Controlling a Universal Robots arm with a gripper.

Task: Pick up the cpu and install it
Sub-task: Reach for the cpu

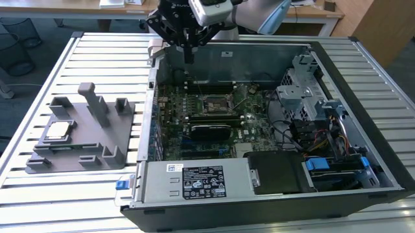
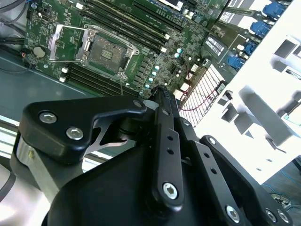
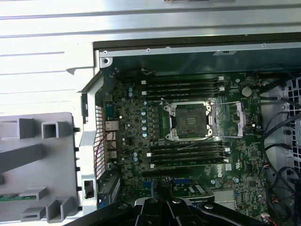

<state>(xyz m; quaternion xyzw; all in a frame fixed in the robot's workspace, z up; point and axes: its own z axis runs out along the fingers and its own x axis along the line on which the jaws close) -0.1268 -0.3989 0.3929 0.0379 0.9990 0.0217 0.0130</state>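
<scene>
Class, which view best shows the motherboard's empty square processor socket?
The first wrist view: it faces the empty square processor socket squarely, hinged silvery frame open beside it. The second wrist view shows the socket at a slant; the exterior view shows the socket from farther off.

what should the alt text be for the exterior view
A robot arm's gripper hangs over the far side of an open computer case, above its green motherboard. The cpu lies on a grey tray on the slatted table, to the exterior view's left of the case.
</scene>
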